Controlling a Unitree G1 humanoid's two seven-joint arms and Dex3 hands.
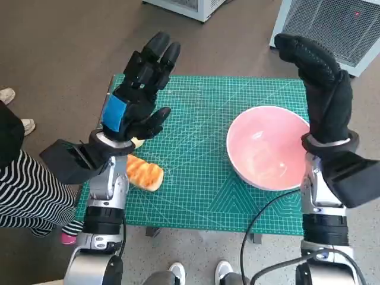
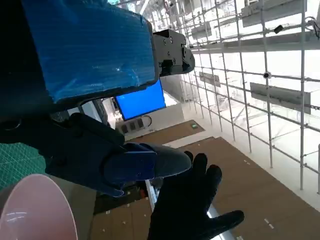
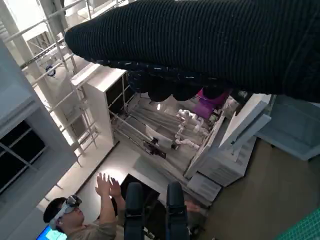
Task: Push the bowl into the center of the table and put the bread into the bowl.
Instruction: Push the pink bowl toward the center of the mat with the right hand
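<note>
pink bowl [image 1: 268, 147], orange-gold bread [image 1: 144, 173], green gridded mat [image 1: 196, 119], person's black-and-white striped sleeve [image 1: 24, 193].

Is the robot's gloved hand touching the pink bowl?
Apart. In the head view the right hand is raised above the table, fingers pointing up, only overlapping the bowl's right rim in the picture.

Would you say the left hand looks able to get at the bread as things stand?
Probably yes: the left hand is raised and holds nothing, and the bread lies just under its wrist on the mat, with nothing on top.
</note>
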